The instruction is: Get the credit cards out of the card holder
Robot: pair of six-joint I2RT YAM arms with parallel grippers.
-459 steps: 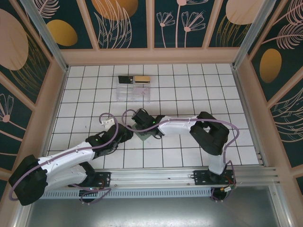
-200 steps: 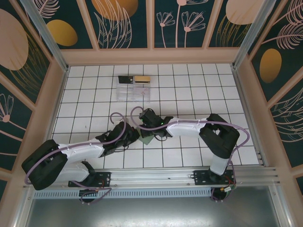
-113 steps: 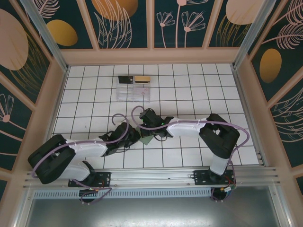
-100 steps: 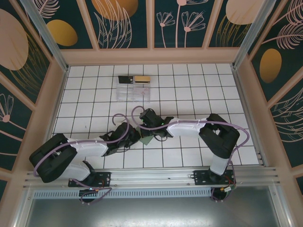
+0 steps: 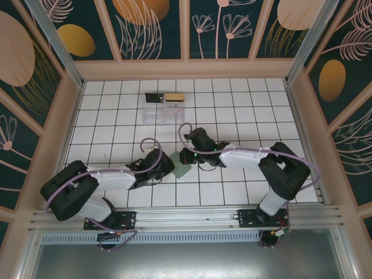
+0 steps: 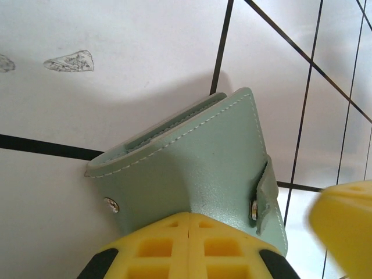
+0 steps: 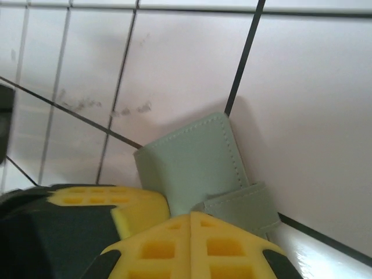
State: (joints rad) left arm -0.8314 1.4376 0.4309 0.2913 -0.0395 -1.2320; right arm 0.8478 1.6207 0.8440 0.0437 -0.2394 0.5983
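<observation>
Grey-green card holder (image 5: 181, 172), top view: lay on the tiled table (image 5: 244, 116), centre-near, between left gripper (image 5: 168, 168) and right gripper (image 5: 185, 156). Left wrist view: left gripper (image 6: 189, 216) was clamped tight on the card holder (image 6: 192, 163). Right wrist view: right gripper (image 7: 190, 216) was closed on nothing, above the card holder (image 7: 195, 160).

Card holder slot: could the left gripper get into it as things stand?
Probably not. The left gripper is shut on one edge of the card holder, and its slot opens on the opposite edge, beyond its tips. The right gripper is shut but empty, and the left one must let go first.
</observation>
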